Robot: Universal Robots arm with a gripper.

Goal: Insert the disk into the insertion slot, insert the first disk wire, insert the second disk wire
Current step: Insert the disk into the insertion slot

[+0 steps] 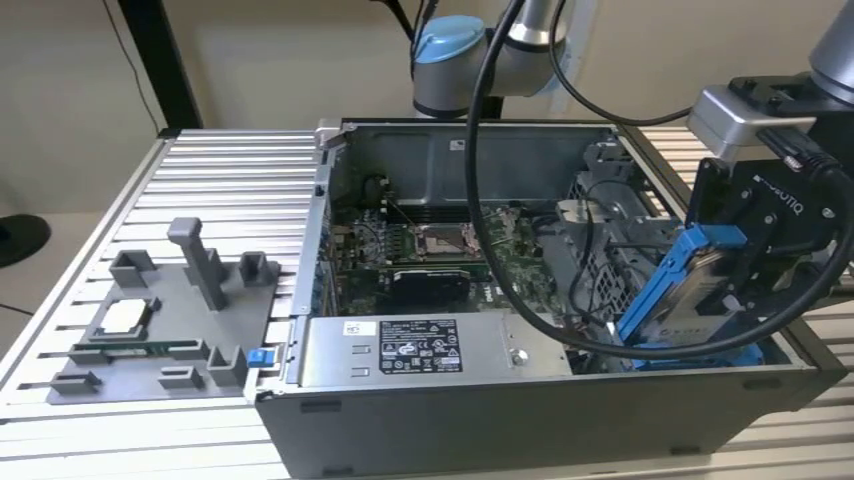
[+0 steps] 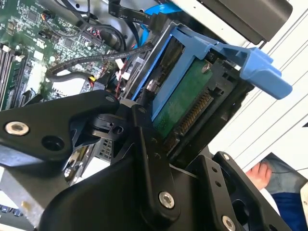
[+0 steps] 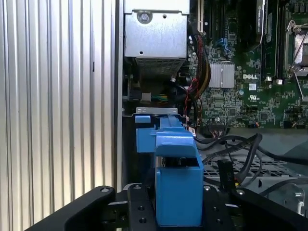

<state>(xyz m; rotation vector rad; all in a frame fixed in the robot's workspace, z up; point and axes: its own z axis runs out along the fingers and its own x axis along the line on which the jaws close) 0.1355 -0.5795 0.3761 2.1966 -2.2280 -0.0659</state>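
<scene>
Table: a ribbed aluminium table point(image 1: 227, 170) fills the exterior view, with an open computer case point(image 1: 534, 420) lying on it, insides facing up.
Arm: a grey robot arm with a blue joint cap point(image 1: 454, 50) stands behind the case; its wrist hangs over the case's corner on the exterior view's right.
Motherboard: a green board point(image 1: 441, 250) covers the case floor, with a square socket at its middle.
Power supply: a grey box with a white sticker point(image 1: 414, 350) sits along the case's near wall.
Plate: a flat grey plate point(image 1: 147, 340) with upright pegs lies on the table at the exterior view's left, well apart from the gripper.
Gripper: the black gripper point(image 1: 727, 290) is clamped on the disk; in the first wrist view its fingers point(image 3: 139, 211) press the blue frame from both sides.
Disk: the disk point(image 1: 681, 290) is held upright, low end down inside the corner. The second wrist view shows its green underside point(image 2: 185, 96) and a blue tab sticking out past the case edge.
Slot: the slot point(image 1: 607, 280), a perforated grey cage with blue guides, is just beside the disk's low end. I cannot tell whether the disk has entered it.
Cable: a thick black cable point(image 1: 494, 230) loops from the arm down across the case.
Hand: a person's hand point(image 2: 257, 175) shows past the gripper in the second wrist view.
</scene>
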